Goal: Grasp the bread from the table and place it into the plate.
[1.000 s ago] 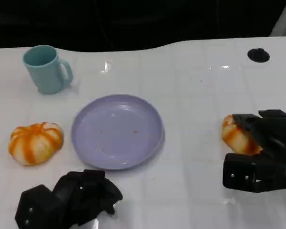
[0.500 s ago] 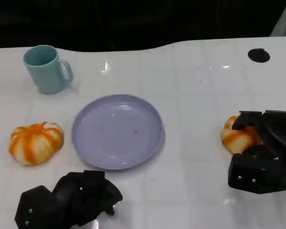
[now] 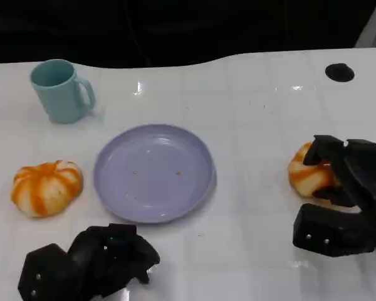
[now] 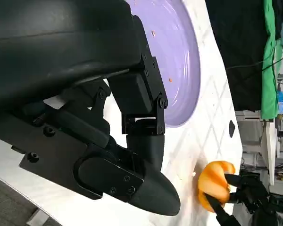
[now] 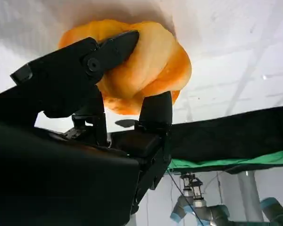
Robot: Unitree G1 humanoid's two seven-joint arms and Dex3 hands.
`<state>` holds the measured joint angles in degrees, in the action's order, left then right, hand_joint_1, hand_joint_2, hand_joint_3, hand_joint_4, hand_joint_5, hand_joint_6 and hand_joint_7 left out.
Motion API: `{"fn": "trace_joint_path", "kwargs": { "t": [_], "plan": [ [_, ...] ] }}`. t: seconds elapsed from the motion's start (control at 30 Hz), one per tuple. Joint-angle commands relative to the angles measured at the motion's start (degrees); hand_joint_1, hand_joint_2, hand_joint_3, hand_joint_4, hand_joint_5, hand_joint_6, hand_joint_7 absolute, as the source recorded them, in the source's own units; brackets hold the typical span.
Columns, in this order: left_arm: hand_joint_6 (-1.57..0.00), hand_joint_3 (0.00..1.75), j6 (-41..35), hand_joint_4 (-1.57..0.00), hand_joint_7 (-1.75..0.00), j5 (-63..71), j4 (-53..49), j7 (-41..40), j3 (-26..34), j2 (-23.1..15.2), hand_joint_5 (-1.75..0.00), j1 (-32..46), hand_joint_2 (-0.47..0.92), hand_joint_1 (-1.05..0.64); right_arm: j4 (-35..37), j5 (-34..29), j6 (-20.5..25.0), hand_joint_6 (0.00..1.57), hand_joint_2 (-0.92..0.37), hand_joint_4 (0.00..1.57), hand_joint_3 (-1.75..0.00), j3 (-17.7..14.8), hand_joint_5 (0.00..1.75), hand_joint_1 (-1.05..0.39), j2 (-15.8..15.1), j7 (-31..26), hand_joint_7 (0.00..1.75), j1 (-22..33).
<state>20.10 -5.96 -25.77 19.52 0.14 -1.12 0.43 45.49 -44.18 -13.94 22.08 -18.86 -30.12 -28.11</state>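
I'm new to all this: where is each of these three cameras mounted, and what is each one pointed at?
Head view: sits high on the robot, looking down at the white table with the purple plate, a teal mug and an orange bun; both black hands show at the bottom.
Left wrist view: sits behind the left hand, facing across the plate toward the right hand.
Right wrist view: sits behind the right hand, close on the bread it grips.
Shared: all three show that bread in the right hand.

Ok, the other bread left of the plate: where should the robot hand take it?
Across its rounded middle, from above. The bread is a low, ribbed dome lying flat on the table, with open room around it; the left robot hand sits nearest.
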Motion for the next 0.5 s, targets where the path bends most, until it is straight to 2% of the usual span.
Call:
{"fn": "trace_joint_path", "kwargs": {
  "t": [0.03,0.1,0.13,0.17,0.23,0.33,0.5],
  "plan": [
    [-1.26,0.0,-0.1,-0.87,-0.8,-0.2,-0.5,-0.1,0.5,-0.9,-1.52,0.1,0.87,-1.05,-1.7,1.5,-2.6,0.84,-0.88,0.92,-0.1,-0.5,1.75,0.02,0.3,-2.3,1.52,0.0],
    [-1.26,0.01,0.0,-0.87,-0.8,-0.2,-0.8,0.0,0.4,-0.9,-1.52,0.0,0.87,-1.05,-3.4,1.8,-4.4,0.85,-0.88,0.93,-0.11,-0.6,1.75,0.03,0.8,-3.2,1.53,0.5],
    [-1.27,0.0,0.0,-0.87,-0.8,-0.3,-0.9,0.0,0.5,-0.9,-1.52,-0.1,0.87,-1.05,-4.1,1.9,-5.9,0.88,-0.65,0.95,-0.54,-0.6,1.75,0.05,1.0,-3.9,1.53,0.7],
    [-1.27,0.0,0.0,-0.87,-0.81,-0.2,-1.1,0.0,0.5,-0.9,-1.52,-0.2,0.87,-1.05,-4.7,2.4,-7.7,0.89,-0.46,0.96,-0.89,-0.6,1.75,0.07,1.2,-4.4,1.52,0.9],
    [-1.26,0.0,0.0,-0.87,-0.81,-0.2,-1.2,-0.1,0.4,-0.9,-1.52,-0.4,0.87,-1.05,-5.6,3.2,-10.4,0.9,-0.24,0.99,-1.27,-0.7,1.75,0.09,1.8,-4.8,1.52,1.1],
    [-1.27,0.0,0.1,-0.87,-0.81,0.1,-1.4,-0.3,0.4,-0.9,-1.52,-0.5,0.87,-1.05,-7.3,5.8,-12.4,0.89,-0.17,0.98,-1.42,-1.2,1.75,0.08,3.0,-1.3,1.53,1.4],
    [-1.27,0.0,0.2,-0.87,-0.81,0.2,-1.5,-0.1,0.3,-1.0,-1.52,-0.3,0.87,-1.05,-9.8,13.3,-13.3,0.84,-0.17,0.98,-1.47,-2.6,1.75,0.11,6.5,7.8,1.63,1.0]
  ]
}}
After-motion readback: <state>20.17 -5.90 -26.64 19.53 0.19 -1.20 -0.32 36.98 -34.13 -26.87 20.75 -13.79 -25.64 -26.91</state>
